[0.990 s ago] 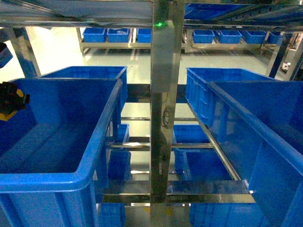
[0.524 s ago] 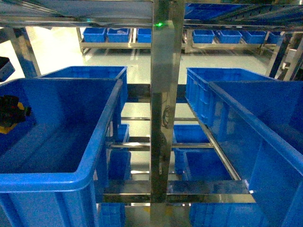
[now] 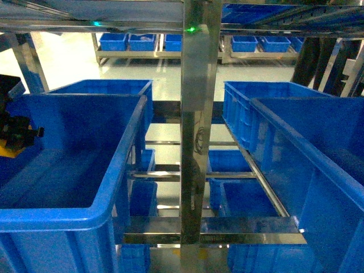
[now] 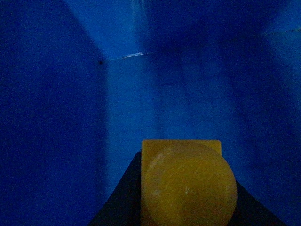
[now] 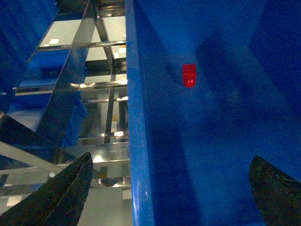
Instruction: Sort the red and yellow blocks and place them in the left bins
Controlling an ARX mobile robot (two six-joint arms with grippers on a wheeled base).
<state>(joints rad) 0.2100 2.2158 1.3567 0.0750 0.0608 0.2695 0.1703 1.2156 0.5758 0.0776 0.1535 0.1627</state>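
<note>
at the far left, the left gripper point(image 3: 14, 136) is clenched on the yellow block point(image 4: 188, 186), inside the near left crate point(image 3: 85, 219). on the right, the red block point(image 5: 189, 75) lies in another crate point(image 5: 141, 141); the right gripper point(image 5: 169, 188) is spread wide above its rim.

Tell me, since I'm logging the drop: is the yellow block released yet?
Not released. The yellow block sits gripped between the left tool's dark fingers, inside the blue bin.

Blocks, two: one yellow block point(image 4: 188, 186); one red block point(image 5: 189, 75); near blue crates at rack level, four: left pair point(image 3: 85, 216) point(image 3: 122, 86), right pair point(image 3: 318, 170) point(image 3: 250, 94); steel upright point(image 3: 198, 114), one.
</note>
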